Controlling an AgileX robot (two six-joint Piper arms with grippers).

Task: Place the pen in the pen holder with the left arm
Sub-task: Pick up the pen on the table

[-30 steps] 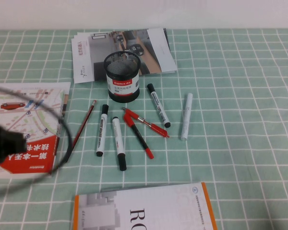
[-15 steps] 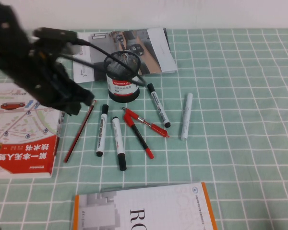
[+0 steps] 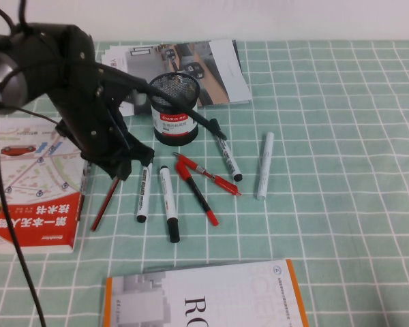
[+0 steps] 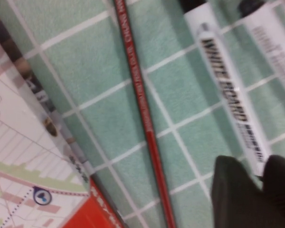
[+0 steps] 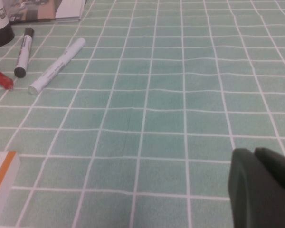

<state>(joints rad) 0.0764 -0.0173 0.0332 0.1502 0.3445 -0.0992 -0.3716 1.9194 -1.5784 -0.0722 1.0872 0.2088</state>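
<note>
L gripper (image 3: 123,167) dropping toward pen (image 3: 103,204); R gripper (image 5: 263,187) parked.

The pen (image 3: 104,203) is seen lying on the table (image 3: 341,136) toward the left edge, just beside a map booklet (image 3: 27,184). The left gripper (image 3: 119,167) is held over the pen's far end (the right gripper (image 5: 261,190) is seen only in its own wrist view, low over bare cloth). The pen holder (image 3: 174,109) is stood behind, toward the far edge, in front of a brochure (image 3: 184,71). Markers (image 3: 167,204) are spread to the pen's right.
</note>
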